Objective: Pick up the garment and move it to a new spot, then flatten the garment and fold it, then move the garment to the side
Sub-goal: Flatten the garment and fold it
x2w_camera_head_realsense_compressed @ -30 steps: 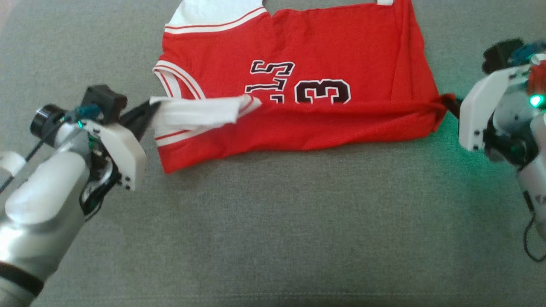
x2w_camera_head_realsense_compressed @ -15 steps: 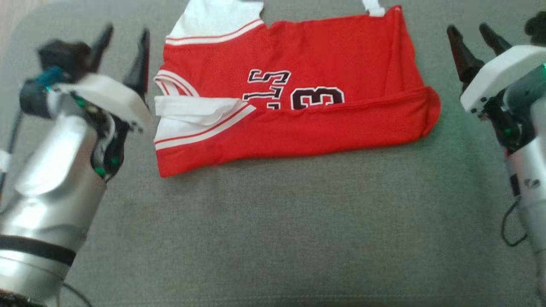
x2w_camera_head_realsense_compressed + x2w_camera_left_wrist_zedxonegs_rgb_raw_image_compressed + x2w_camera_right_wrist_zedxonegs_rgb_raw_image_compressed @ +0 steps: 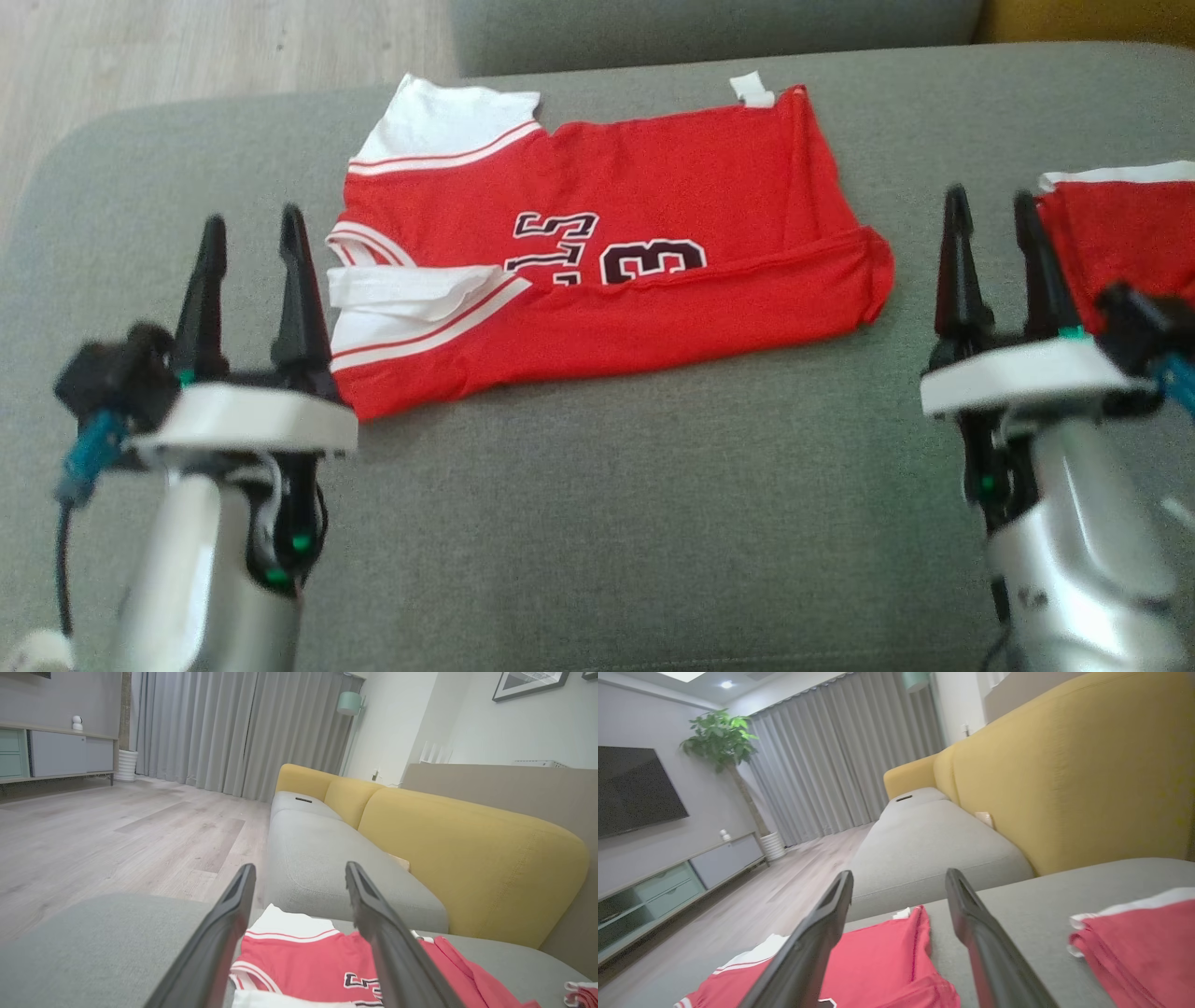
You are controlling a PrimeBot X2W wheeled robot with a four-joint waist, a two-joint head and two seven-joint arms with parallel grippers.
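The garment [image 3: 653, 205], a red jersey with white sleeves and dark numbers, lies on the grey cushion [image 3: 597, 504], its near edge folded up over the front. It appears too in the left wrist view [image 3: 303, 966] and the right wrist view [image 3: 878, 961]. My left gripper [image 3: 247, 238] stands open just left of the white sleeve, fingers pointing up, holding nothing. My right gripper [image 3: 994, 219] is open as well, a short way right of the garment's corner and apart from it. Both pairs of fingers [image 3: 224, 933] [image 3: 822, 933] are spread wide with nothing between them.
A folded stack of red clothes [image 3: 1120, 233] sits at the right, close behind my right gripper. The yellow sofa back [image 3: 1064, 779] rises beyond the cushion. Wooden floor [image 3: 215, 47] lies past the cushion's far left corner.
Both grippers let go of the garment and opened, then rose. The folded near edge stays lying on the jersey. The head camera tilted up, shifting the whole picture.
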